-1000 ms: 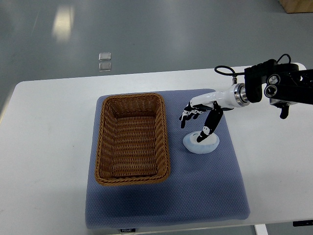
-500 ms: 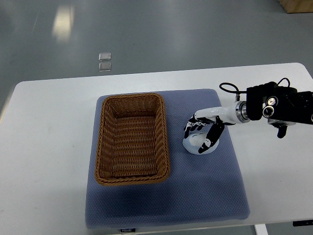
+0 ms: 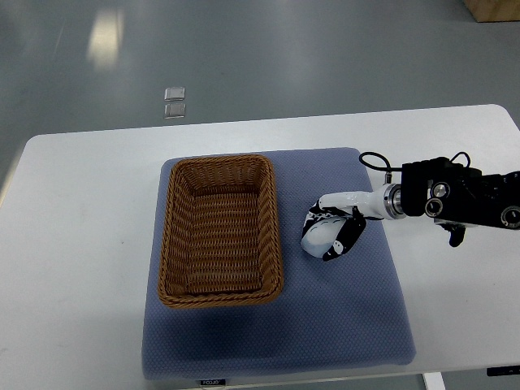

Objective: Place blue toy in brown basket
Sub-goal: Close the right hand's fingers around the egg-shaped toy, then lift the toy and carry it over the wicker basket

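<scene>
So the right hand (image 3: 331,230) is laid over the blue toy (image 3: 318,236), with the fingers (image 3: 341,240) curled down around its near side and the thumb side tucked over the far edge; it looks like the toy is being clamped, though whether it's actually clear of the blue mat (image 3: 341,309) can't be told from straight above. The toy is found right under the palm, with only its pale left half peeking out. The brown basket (image 3: 219,230) is seen just to the left of the hand, a narrow strip of mat between its rim and the toy, and nothing is seen inside it. The left hand isn't in the shot at all. For this step to be done well, the grip should probably be firmed up first, since the toy looks round and smooth and could easily be squeezed out sideways. After that it should be raised high enough for the woven rim to be cleared, otherwise the basket could be shoved along the mat. Then it should be carried left until the middle of the basket is below the hand, and only there should the fingers be loosened. The white surface (image 3: 81,244) around the mat has plenty of room, so no rush is needed.
</scene>
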### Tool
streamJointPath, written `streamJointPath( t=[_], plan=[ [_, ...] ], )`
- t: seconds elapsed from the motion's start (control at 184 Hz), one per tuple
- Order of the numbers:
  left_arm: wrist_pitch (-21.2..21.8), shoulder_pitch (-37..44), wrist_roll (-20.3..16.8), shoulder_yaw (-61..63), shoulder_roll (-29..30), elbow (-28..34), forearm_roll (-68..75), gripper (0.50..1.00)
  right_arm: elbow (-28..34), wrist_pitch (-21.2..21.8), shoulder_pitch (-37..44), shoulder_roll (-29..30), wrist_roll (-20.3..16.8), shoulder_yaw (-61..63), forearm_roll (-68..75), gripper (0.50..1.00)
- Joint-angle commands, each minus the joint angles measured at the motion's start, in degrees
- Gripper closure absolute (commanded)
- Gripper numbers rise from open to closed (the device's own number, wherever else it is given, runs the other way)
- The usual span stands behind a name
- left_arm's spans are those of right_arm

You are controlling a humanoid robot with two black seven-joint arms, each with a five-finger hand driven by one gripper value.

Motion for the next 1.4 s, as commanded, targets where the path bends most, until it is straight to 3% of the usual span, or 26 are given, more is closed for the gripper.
streamJointPath(
  t=[0.0, 0.065, 0.391, 0.641, 0.815, 1.179, 1.397],
  plan=[
    [0.0, 0.1, 0.0, 0.0, 0.0, 0.0, 0.0, 0.5, 0.0, -0.4, -0.1, -0.3, 0.0, -0.1, -0.7, 0.977],
    [0.0, 0.1, 0.0, 0.0, 0.0, 0.0, 0.0, 0.5, 0.1, 0.1, 0.1, -1.0, 0.0, 0.0, -0.6, 1.0],
    [0.0, 0.0, 0.0, 0.0, 0.0, 0.0, 0.0, 0.5, 1.6, 2.4, 6.6, -4.3, 0.0, 0.8, 0.3, 1.0],
    [0.0, 0.0, -0.1, 0.0, 0.0, -0.1, 0.0, 0.5, 1.8, 3.9, 15.8, -2.8, 0.0, 0.6, 4.0, 1.0],
    [0.0, 0.0, 0.0, 0.1, 0.0, -0.1, 0.0, 0.5, -0.6, 3.8, 20.1, 4.1, 0.0, 0.2, 6.8, 1.0],
    [-0.2, 0.0, -0.1, 0.1, 0.0, -0.6, 0.0, 0.5, -15.1, 0.1, 17.6, 25.7, 0.3, 0.1, 7.0, 0.993],
    [-0.2, 0.0, 0.0, 0.1, 0.0, -0.4, 0.0, 0.5, -20.8, -3.3, 11.8, 28.1, 0.5, 0.1, 6.1, 0.971]
  ],
)
